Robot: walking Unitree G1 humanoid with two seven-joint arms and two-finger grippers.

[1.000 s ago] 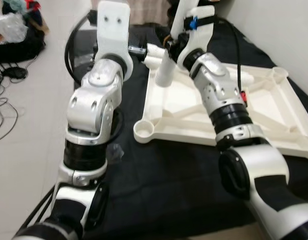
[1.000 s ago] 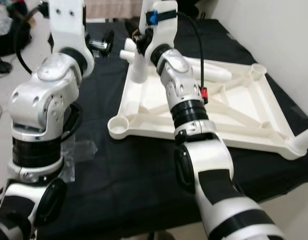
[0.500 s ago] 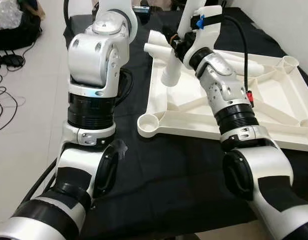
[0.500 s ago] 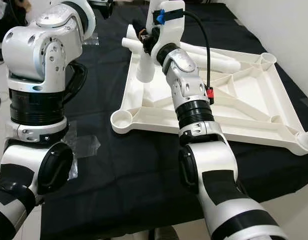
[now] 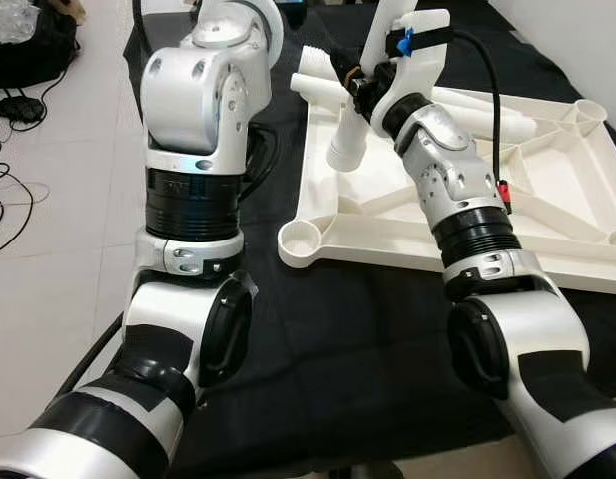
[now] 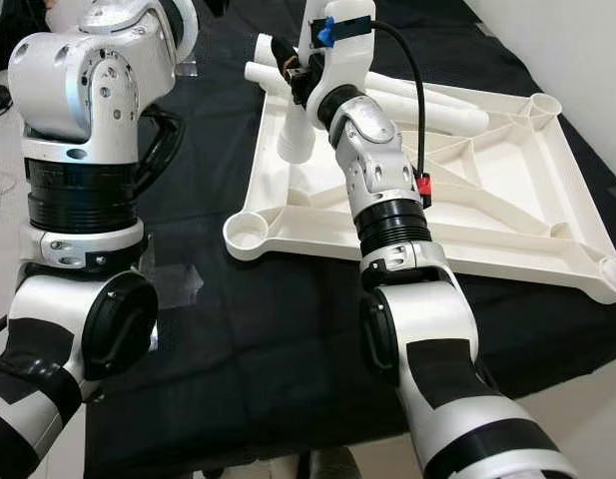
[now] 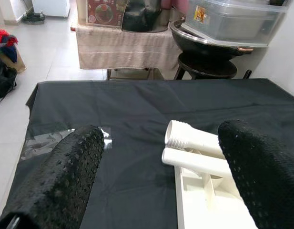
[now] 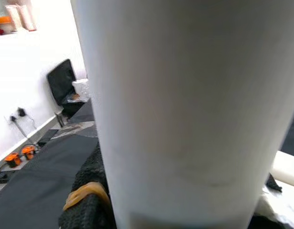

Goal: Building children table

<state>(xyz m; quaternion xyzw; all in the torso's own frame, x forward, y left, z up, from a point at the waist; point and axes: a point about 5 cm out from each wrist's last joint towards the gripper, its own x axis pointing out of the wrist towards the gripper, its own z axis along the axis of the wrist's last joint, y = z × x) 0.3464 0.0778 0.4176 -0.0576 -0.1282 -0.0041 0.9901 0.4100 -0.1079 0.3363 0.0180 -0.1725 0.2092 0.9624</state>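
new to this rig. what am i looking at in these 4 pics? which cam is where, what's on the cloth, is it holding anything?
It is a humanoid robot with two silver arms, each ending in two long black fingers. The two wide pictures come from a stereo camera on its head, looking down; its left arm shows on the left.

On the black cloth-covered surface lies a white plastic children's tabletop, upside down with its ribs showing, a round leg socket at the near corner. Loose white plastic table legs rest at its far end.

The other two pictures come from wrist cameras looking along the fingers. The left gripper is open and holds nothing, raised over the cloth. The right gripper is shut on a white leg tube, held upright over the tabletop.
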